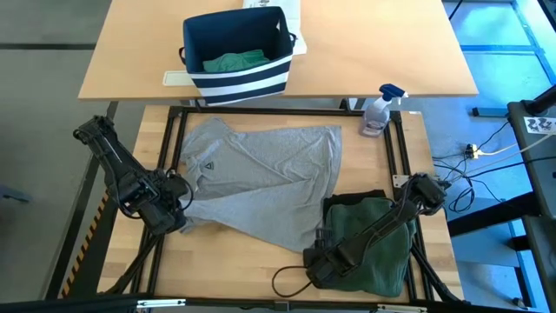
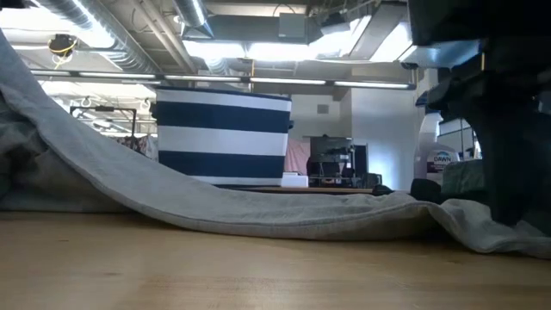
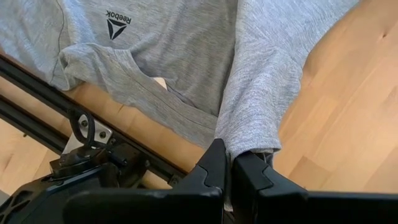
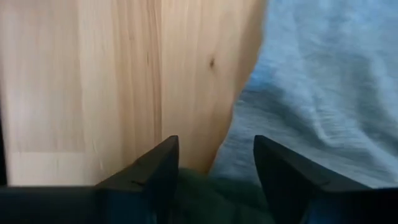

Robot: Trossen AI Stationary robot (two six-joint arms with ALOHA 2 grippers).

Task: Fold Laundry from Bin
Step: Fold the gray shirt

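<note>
A light grey T-shirt (image 1: pixel 261 169) lies spread on the wooden table, its logo (image 3: pixel 116 25) facing up. My left gripper (image 1: pixel 180 217) is at its near-left end, shut on the cloth. In the low view that end of the shirt (image 2: pixel 52 112) rises off the table. A folded dark green garment (image 1: pixel 373 235) lies at the near right. My right gripper (image 1: pixel 314 259) stands open over its near-left corner (image 4: pixel 205 199); whether it touches the garment I cannot tell. The navy striped bin (image 1: pixel 234 52) stands on the far table with teal-green cloth (image 1: pixel 233 61) inside. My left gripper pinches the tip of the shirt's near-left flap (image 3: pixel 249 146) between its two fingers (image 3: pixel 211 168). The fingers come from above, pointing steeply down. The flap is lifted and slopes from the fingers down to the rest of the shirt on the table. How many layers are held does not show.
A spray bottle (image 1: pixel 380 109) stands at the table's far right corner. Black frame rails (image 1: pixel 174 139) run along the table's edges. A black cable loop (image 1: pixel 291 278) lies near the front edge. Bare wood (image 1: pixel 234 261) shows between the two grippers.
</note>
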